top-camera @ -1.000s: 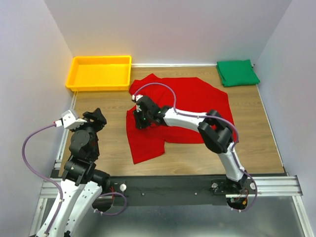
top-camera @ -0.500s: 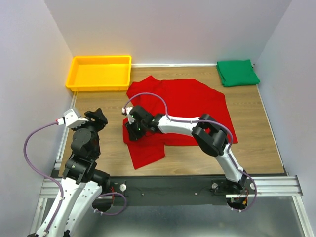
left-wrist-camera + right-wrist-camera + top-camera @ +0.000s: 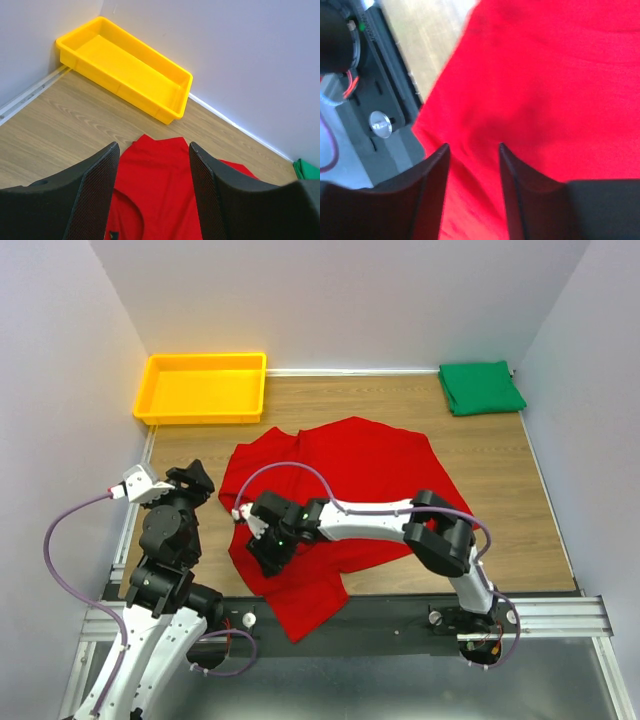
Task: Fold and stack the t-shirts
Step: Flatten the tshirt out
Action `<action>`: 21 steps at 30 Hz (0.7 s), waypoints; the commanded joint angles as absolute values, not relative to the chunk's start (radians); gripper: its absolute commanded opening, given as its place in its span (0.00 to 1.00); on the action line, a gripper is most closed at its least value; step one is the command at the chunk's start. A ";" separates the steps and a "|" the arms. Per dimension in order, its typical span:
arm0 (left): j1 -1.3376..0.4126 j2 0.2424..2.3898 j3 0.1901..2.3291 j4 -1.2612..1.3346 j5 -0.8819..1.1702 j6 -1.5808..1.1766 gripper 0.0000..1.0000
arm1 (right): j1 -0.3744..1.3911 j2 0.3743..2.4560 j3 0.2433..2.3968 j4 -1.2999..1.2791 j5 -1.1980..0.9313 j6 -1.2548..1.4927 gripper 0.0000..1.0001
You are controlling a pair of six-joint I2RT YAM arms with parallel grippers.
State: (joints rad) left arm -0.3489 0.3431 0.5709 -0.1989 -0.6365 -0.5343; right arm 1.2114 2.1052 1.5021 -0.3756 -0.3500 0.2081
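Green tee [image 3: 481, 387] sitting folded upper right; red tee [image 3: 370, 460] lying unfolded mid-frame, unstacked; left tool [image 3: 152, 150] spread, empty; right tool [image 3: 473, 150] hovering on it, can't tell grip

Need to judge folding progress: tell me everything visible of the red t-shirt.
The bright red soft cloth t-shirt is plain, printless, unfolded and rumpled. It lies spread on the wooden table, its near corner draped over the black base plate. The right tool sits on its near-left part, jaws apart over a crease.

Pale walls [image 3: 350, 300] around wooden tabletop [image 3: 510, 510]
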 commanded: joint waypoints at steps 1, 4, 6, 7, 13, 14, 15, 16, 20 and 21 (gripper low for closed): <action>-0.344 0.379 0.555 -0.169 -0.624 -0.523 0.66 | 1.148 1.968 1.526 -0.429 -0.125 0.204 0.53; -0.345 0.448 0.552 -0.141 -0.582 -0.496 0.66 | 1.016 1.884 1.462 -0.434 -0.034 0.238 0.54; -0.345 0.526 0.557 -0.124 -0.514 -0.488 0.66 | 0.938 1.839 1.424 -0.434 0.038 0.251 0.54; -0.344 0.555 0.566 -0.121 -0.490 -0.488 0.66 | 0.857 1.804 1.408 -0.434 0.058 0.267 0.54; -0.344 0.851 0.610 -0.066 -0.356 -0.520 0.66 | 0.527 1.744 1.336 -0.428 0.129 0.328 0.54; -0.341 0.892 0.623 -0.066 -0.338 -0.526 0.66 | 0.491 1.749 1.335 -0.426 0.127 0.336 0.54; -0.331 0.976 0.643 -0.061 -0.325 -0.535 0.66 | 0.427 1.753 1.332 -0.419 0.126 0.354 0.54; -0.324 1.021 0.655 -0.063 -0.313 -0.541 0.66 | 0.399 1.759 1.327 -0.413 0.120 0.362 0.54; -0.272 1.228 0.721 -0.072 -0.204 -0.538 0.66 | 0.298 1.798 1.290 -0.382 0.083 0.416 0.54; -0.262 1.297 0.732 -0.081 -0.204 -0.532 0.65 | 0.285 1.805 1.276 -0.368 0.081 0.425 0.54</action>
